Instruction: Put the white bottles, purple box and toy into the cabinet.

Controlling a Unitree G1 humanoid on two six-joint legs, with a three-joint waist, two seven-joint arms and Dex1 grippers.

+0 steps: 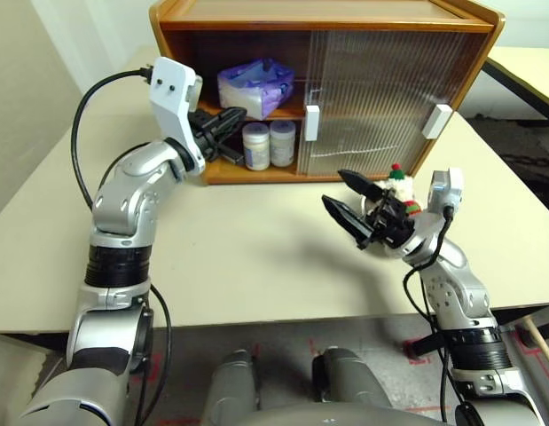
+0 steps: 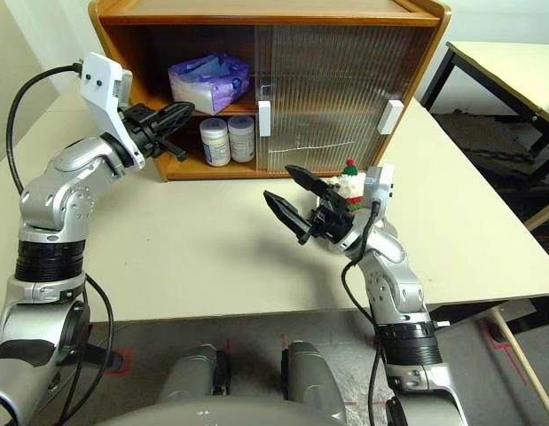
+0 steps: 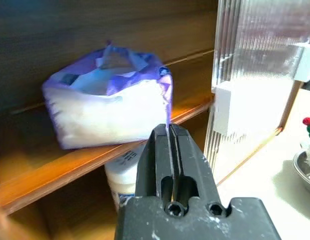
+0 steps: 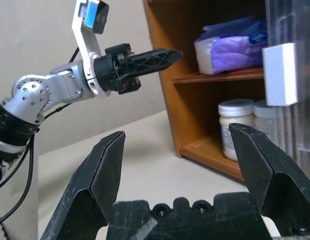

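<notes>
You've got the purple box [image 1: 254, 85] shelved in the cabinet [image 1: 212, 27], both white bottles [image 1: 268, 144] beneath; only the toy [image 1: 400, 189] waits outside, behind your wide-open right gripper [image 1: 346, 201]. Left gripper [image 1: 231, 119] clamped empty.

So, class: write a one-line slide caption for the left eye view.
Bottles and purple box sit in the cabinet; the toy waits behind the open right gripper.

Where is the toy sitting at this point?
The toy is still outside the cabinet, on the table in front of its closed right-hand door, just behind the right pincer.
</notes>
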